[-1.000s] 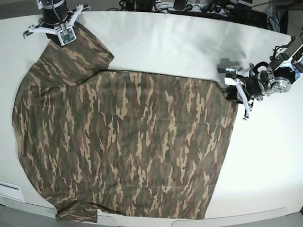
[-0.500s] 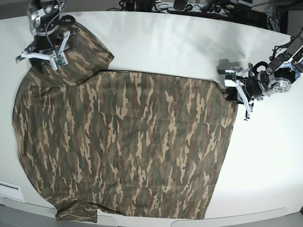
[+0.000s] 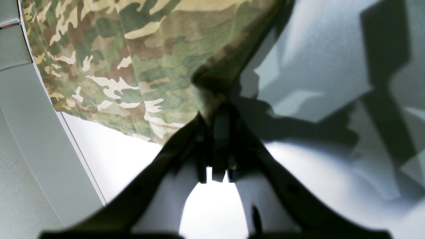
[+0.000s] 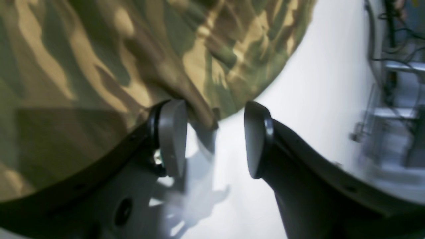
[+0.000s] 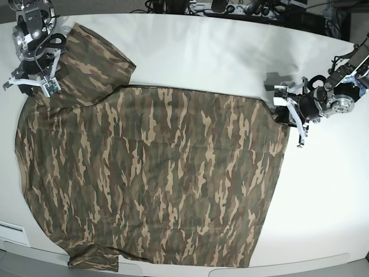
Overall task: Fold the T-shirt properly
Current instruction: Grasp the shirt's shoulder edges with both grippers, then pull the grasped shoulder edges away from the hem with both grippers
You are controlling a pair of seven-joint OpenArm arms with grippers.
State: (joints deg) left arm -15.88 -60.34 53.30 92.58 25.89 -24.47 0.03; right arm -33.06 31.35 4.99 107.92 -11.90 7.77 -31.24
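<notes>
Across the white bench point(image 5: 190, 52): T-shirt point(image 5: 155, 179), spread flat. Right gripper point(image 4: 212, 142), jaws apart, at far-left sleeve edge. Left gripper point(image 3: 214, 132), pinched on hem corner near right edge.

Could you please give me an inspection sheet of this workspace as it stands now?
Surface: white table, bare beyond the cloth.
Job's thing: T-shirt spread flat, unfolded; one sleeve at the far corner, one at the near edge.
Clutter: nothing seen.
Claws: left claw shut on the T-shirt's hem corner; right claw open, its fingers at the cloth's edge near the far sleeve.
Cables: dark cables behind the table's far edge.
Surroundings: dark equipment beyond the table; details too blurred to tell.
</notes>
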